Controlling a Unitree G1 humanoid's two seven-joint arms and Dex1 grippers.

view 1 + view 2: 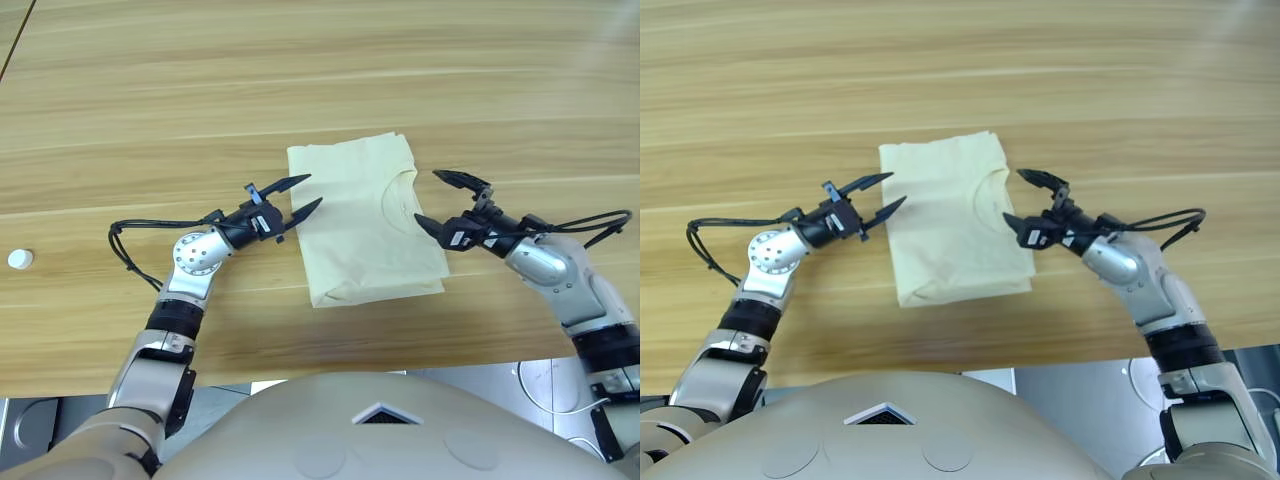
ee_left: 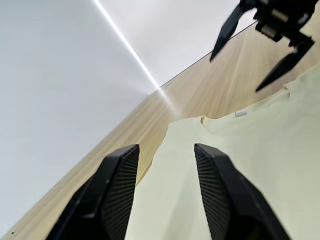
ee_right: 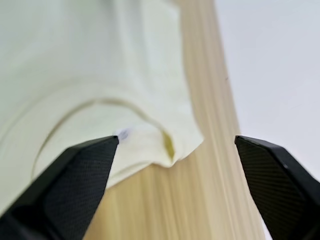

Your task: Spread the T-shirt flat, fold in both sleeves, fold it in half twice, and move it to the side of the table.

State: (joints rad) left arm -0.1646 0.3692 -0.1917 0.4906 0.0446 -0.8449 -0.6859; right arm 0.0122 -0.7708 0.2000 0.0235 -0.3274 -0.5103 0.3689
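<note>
A pale yellow T-shirt (image 1: 362,221) lies folded into a compact rectangle on the wooden table (image 1: 300,80), its neckline (image 1: 400,195) facing up on the right half. My left gripper (image 1: 302,196) hovers open just over the shirt's left edge, nothing between its fingers. My right gripper (image 1: 440,202) stands open at the shirt's right edge beside the collar. The left wrist view shows the shirt (image 2: 250,165) past the black fingers (image 2: 120,185), with the right gripper (image 2: 260,45) farther off. In the right wrist view the collar (image 3: 100,125) and the shirt's corner lie between wide-spread fingers (image 3: 85,175).
A small white round cap (image 1: 20,259) lies near the table's left edge. Broad bare wood stretches behind and to both sides of the shirt. The table's front edge (image 1: 300,375) runs close below the shirt.
</note>
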